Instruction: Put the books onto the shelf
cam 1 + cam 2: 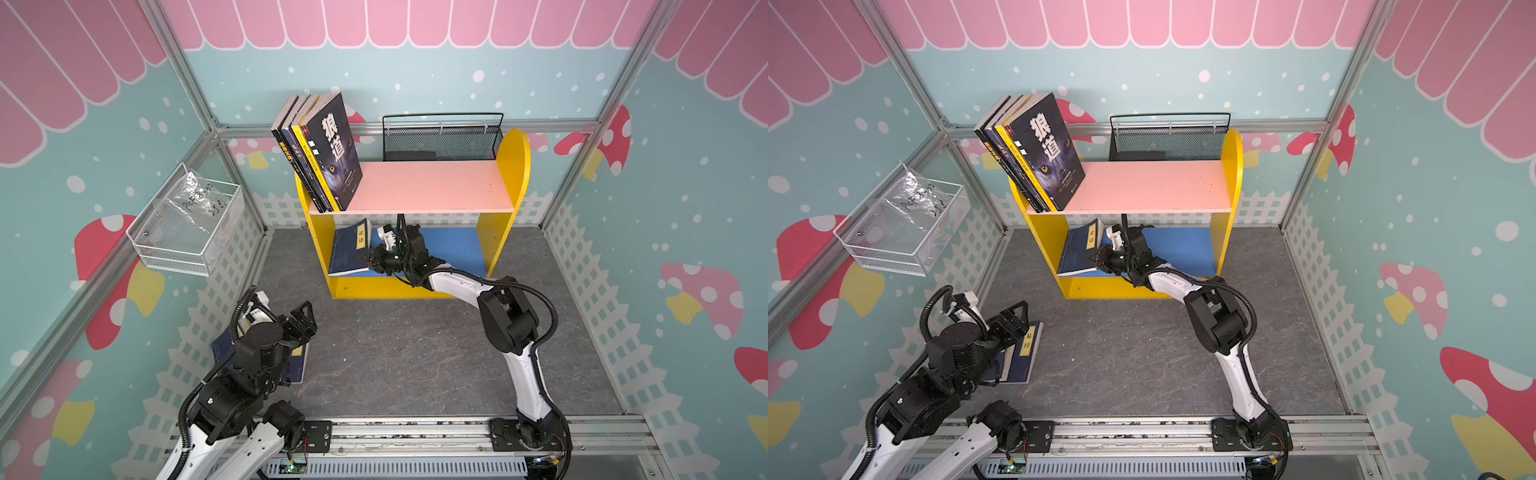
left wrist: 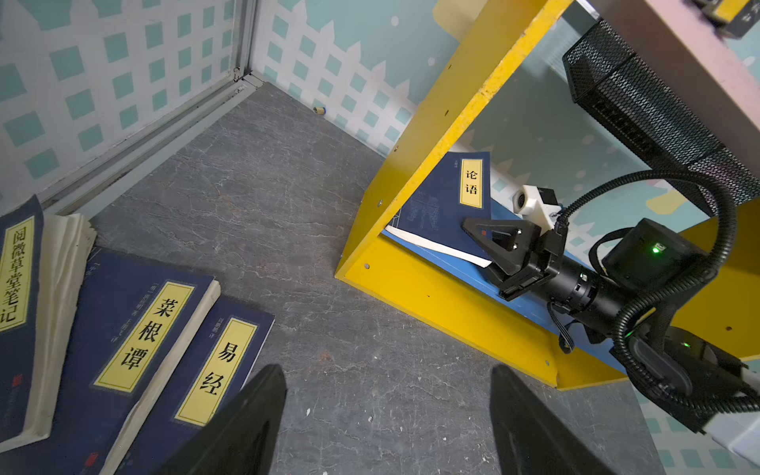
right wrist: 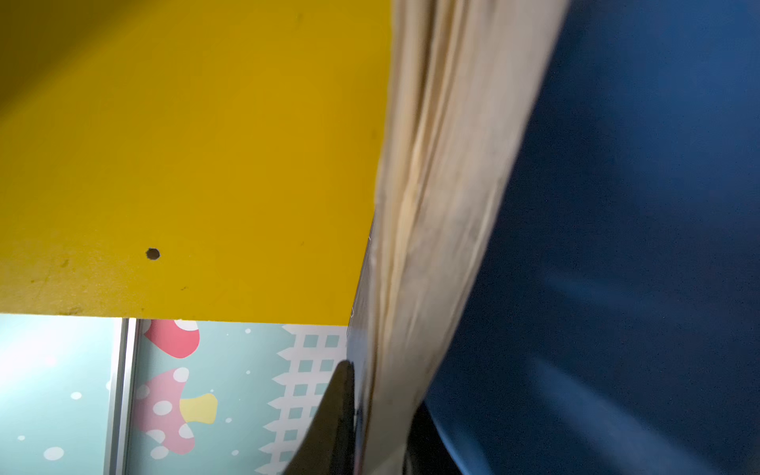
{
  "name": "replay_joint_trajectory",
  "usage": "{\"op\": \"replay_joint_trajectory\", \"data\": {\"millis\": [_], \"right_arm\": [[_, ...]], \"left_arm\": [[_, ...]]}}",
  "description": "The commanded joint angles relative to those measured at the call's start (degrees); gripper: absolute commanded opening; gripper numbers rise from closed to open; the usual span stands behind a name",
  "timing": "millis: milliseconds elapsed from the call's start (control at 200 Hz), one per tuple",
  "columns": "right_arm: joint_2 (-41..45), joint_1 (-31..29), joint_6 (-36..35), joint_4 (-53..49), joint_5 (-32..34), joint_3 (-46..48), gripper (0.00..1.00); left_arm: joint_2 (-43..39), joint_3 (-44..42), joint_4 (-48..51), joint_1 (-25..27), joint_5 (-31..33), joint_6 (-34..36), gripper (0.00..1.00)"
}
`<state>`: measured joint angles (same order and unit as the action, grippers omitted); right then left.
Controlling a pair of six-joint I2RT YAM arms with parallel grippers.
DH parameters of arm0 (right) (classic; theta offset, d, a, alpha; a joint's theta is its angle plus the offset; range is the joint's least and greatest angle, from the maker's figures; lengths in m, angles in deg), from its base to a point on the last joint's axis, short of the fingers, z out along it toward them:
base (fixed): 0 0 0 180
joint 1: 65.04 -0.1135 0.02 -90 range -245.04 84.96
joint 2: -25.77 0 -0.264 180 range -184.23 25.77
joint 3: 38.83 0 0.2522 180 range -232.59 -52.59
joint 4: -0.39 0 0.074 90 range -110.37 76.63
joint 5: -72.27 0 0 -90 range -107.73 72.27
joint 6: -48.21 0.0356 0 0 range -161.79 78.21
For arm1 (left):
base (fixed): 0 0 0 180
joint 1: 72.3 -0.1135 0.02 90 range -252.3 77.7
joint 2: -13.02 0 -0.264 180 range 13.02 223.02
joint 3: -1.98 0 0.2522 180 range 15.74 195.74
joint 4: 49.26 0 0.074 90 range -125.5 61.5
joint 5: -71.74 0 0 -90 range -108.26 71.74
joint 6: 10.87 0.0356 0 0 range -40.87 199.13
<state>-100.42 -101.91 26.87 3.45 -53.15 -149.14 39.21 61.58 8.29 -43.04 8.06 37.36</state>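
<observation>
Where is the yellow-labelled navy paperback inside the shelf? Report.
In both top views, navy paperback leaning at the left end of the shelf's blue board, right gripper at its edge.

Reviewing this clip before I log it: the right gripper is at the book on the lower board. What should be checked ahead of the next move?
1. Book on the shelf's lower board, leaning against the yellow side: ok.
2. Right gripper released from the book: cannot tell; its fingers straddle the page edge.
3. Left gripper open for a pick: ok.
4. Floor books shelved: not ok; three lie near the left gripper.
5. Upper books steady: ok; four lean together on the pink board.
</observation>
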Motion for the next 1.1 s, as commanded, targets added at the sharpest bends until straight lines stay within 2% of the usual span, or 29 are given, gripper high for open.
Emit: {"op": "replay_joint_trajectory", "data": {"millis": [0,240,320,415,1091], "right_arm": [[0.31,-1.44,-3.48,-3.19,2.0,-1.84,0.26],[-0.18,-1.81,-7.83,-9.23,4.52,-5.04,0.3],[-0.54,-1.81,-7.93,-9.2,4.51,-5.55,0.22],[-0.83,-1.81,-7.93,-9.25,4.67,-5.99,0.18],[-2.09,-1.73,-7.84,-9.18,5.01,-7.77,0.17]], "left_arm": [[-0.09,-0.58,-0.59,-0.36,-0.2,-0.47,0.8],[0.14,-0.67,-0.87,-0.35,-0.9,-0.75,0.8],[0.04,-0.76,-0.9,-0.36,-0.91,-0.84,0.8],[-0.26,-0.92,-0.81,-0.35,-0.88,-0.79,0.8],[-0.01,-0.93,-0.73,-0.42,-1.1,-1.0,0.8]]}}
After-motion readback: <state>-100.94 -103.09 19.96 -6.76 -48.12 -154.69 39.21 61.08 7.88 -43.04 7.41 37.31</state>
